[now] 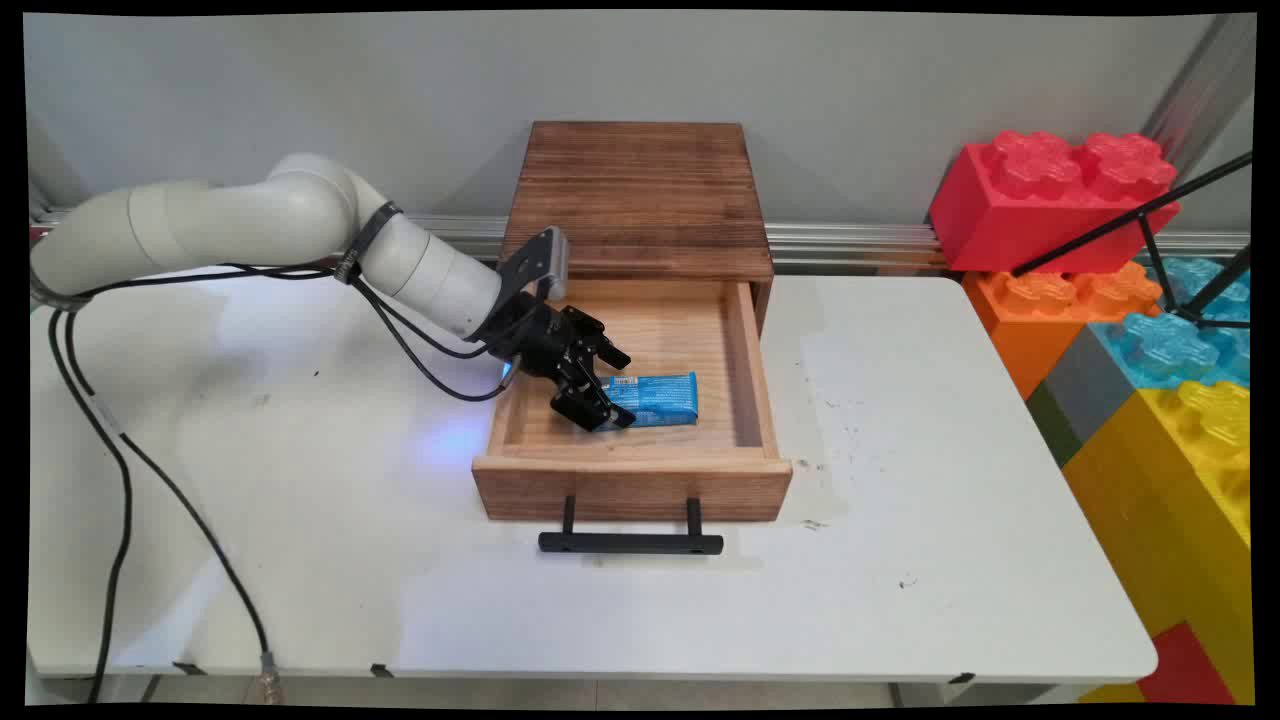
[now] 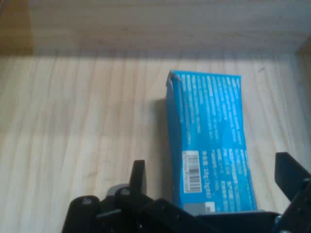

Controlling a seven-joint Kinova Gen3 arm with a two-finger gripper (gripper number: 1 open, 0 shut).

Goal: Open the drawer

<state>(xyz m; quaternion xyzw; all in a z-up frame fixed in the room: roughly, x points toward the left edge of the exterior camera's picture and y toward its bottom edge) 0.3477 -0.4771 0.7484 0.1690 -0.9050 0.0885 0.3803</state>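
In the main view, near the middle of the frame, the black jaws [image 1: 608,388] reach into the open wooden drawer [image 1: 752,372] on the white worktop [image 1: 300,520], spread wide at the left end of the blue packet [image 1: 655,399], and in the hand view the packet [image 2: 209,141] lies flat on the drawer floor [image 2: 82,126] between the two fingers [image 2: 138,177], right of center.

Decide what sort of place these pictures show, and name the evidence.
Probably a robotics lab or test bench. A Kinova arm's gripper reaches into an open wooden drawer on a white table, and oversized toy building blocks are stacked alongside as props.
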